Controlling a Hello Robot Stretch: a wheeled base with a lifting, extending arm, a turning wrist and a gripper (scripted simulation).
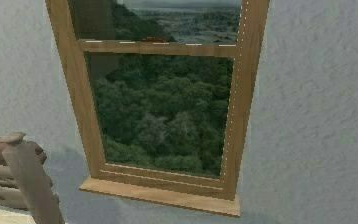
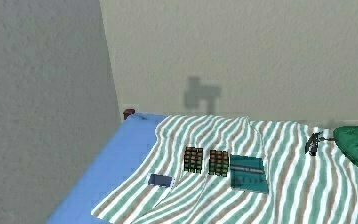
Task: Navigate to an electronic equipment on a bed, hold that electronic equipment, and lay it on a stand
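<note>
Gripper state: I cannot tell. On the striped bed (image 2: 287, 130), lower middle of the frame, lies a dark studded slab (image 2: 193, 160), probably the electronic equipment. Square the base alongside it, then reach slowly.

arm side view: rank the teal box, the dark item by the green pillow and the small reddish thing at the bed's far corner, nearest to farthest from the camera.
1. teal box: middle, lowest in the view.
2. dark item: right, beside the green pillow.
3. small reddish thing: left, highest in the view.
</note>
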